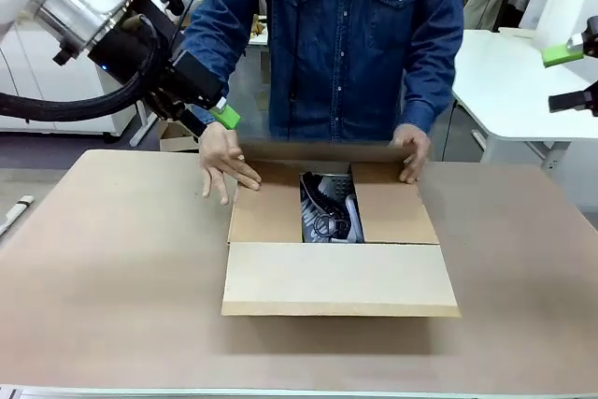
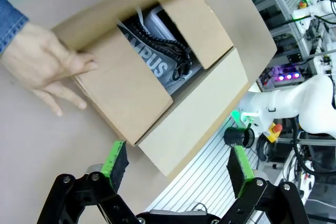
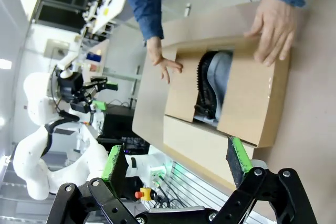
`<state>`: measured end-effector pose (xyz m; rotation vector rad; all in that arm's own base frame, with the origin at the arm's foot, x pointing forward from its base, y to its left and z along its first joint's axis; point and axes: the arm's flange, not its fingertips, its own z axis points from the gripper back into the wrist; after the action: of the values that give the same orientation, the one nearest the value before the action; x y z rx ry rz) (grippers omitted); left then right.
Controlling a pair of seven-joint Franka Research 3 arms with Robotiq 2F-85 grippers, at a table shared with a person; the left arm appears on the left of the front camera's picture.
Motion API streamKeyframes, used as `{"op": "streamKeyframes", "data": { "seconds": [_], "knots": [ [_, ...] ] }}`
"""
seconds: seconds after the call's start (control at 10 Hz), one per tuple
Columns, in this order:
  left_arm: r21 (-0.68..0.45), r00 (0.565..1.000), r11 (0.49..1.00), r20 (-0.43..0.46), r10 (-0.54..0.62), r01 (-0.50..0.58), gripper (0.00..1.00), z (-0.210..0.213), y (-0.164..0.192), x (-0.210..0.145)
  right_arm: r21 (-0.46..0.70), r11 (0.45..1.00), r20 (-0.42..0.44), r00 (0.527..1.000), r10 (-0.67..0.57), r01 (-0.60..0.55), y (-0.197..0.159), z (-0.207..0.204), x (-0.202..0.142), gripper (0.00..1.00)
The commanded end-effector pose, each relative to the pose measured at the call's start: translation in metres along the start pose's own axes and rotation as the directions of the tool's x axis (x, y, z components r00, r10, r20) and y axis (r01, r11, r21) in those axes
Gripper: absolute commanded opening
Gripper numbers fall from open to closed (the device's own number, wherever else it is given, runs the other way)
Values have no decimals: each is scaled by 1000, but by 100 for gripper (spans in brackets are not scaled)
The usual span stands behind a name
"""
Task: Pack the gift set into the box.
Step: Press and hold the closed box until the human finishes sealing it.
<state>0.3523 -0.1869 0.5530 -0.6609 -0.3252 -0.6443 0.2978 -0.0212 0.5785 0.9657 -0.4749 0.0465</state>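
The brown cardboard box (image 1: 341, 277) lies mid-table with its near flap and both side flaps folded down. Through the gap between the side flaps I see the gift set (image 1: 329, 207), with a grey-black lettered sneaker (image 2: 157, 64) and its black coiled laces on top. The person's hands (image 1: 224, 165) rest at the box's far corners, one pressing the far flap (image 1: 411, 151). My left gripper (image 1: 210, 121) hangs open above the box's far-left corner, its pads (image 2: 114, 163) wide apart. My right gripper (image 1: 570, 77) is open, high at the far right, well clear of the box (image 3: 194, 145).
The person in a denim shirt (image 1: 336, 35) stands at the table's far edge, right behind the box. A white table (image 1: 509, 81) stands at the back right. The brown tabletop (image 1: 112, 259) lies bare on either side of the box.
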Motion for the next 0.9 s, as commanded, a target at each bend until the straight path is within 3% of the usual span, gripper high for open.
{"op": "streamKeyframes", "data": {
  "seconds": [0.0, 0.8],
  "knots": [
    [5, 1000, 1000, -9, 0, 0, 100, 2, 1, -1, 26, 999, 10, 1000, 26, -26, 0, -3, 3, 100],
    [5, 1000, 1000, -9, 0, 0, 100, 2, 1, -1, 26, 999, 10, 1000, 26, -26, 0, -3, 3, 100]
  ]
}}
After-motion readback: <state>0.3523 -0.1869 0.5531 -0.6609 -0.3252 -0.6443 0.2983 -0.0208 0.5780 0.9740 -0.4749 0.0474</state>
